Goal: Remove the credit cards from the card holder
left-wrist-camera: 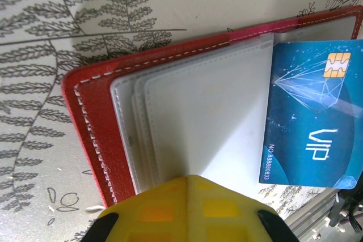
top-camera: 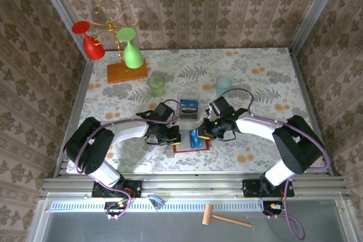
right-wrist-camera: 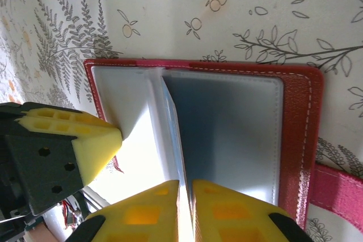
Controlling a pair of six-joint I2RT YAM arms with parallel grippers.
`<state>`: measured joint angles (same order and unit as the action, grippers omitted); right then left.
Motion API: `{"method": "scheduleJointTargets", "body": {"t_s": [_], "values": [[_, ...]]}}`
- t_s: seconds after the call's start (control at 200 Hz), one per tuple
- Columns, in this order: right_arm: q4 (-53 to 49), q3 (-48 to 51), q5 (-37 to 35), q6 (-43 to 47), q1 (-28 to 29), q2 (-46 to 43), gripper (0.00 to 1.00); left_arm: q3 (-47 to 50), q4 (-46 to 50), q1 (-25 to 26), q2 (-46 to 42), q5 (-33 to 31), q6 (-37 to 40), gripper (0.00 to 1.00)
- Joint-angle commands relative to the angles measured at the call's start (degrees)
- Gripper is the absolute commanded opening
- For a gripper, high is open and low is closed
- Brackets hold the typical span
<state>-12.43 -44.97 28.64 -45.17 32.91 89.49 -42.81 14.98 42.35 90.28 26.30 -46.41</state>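
Observation:
The red card holder [top-camera: 182, 148] lies open on the table between both grippers. Its red cover [left-wrist-camera: 91, 123] frames grey plastic pockets [left-wrist-camera: 204, 117]. My left gripper [left-wrist-camera: 190, 178] is shut with nothing in it, its yellow tips pressing down on the left pockets [right-wrist-camera: 122, 97]. A blue credit card [left-wrist-camera: 309, 111] marked VIP stands tilted up out of the right side. My right gripper [right-wrist-camera: 184, 184] is part open around that card's near edge [right-wrist-camera: 173, 123], with a thin slit of light beside it. From above, the left gripper [top-camera: 170, 136] and right gripper [top-camera: 203, 134] flank the card [top-camera: 195, 138].
A clear plastic box [top-camera: 188, 106] holding blue cards sits just behind the holder. A green cup [top-camera: 156, 85] and a pale blue cup [top-camera: 223, 85] stand further back. A wooden-based rack with a red and a green glass [top-camera: 116, 49] is at the back left. The holder's strap [right-wrist-camera: 337, 188] trails right.

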Motion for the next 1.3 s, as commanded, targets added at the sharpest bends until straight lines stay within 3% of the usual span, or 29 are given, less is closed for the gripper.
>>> {"method": "scheduleJointTargets", "body": {"t_s": [0.0, 0.655, 0.96, 1.295], "values": [[0.30, 0.17, 0.95, -1.20, 0.40, -1.59, 0.13, 0.68, 2.16, 0.28, 1.12, -1.17, 0.81, 0.06], [-2.00, -0.69, -0.95, -0.38, 1.02, -1.64, 0.07, 0.38, 2.44, 0.19, 0.00, -1.33, 0.80, 0.07], [-6.43, -2.37, -3.00, 1.65, 1.02, -5.15, 0.05, -1.67, 4.16, 0.17, -4.78, -3.94, 1.06, 0.15], [-16.04, -8.26, -4.43, 12.90, 1.02, -5.59, 0.00, -1.24, 3.43, -0.77, -7.38, -5.04, 0.98, 0.18]]}}
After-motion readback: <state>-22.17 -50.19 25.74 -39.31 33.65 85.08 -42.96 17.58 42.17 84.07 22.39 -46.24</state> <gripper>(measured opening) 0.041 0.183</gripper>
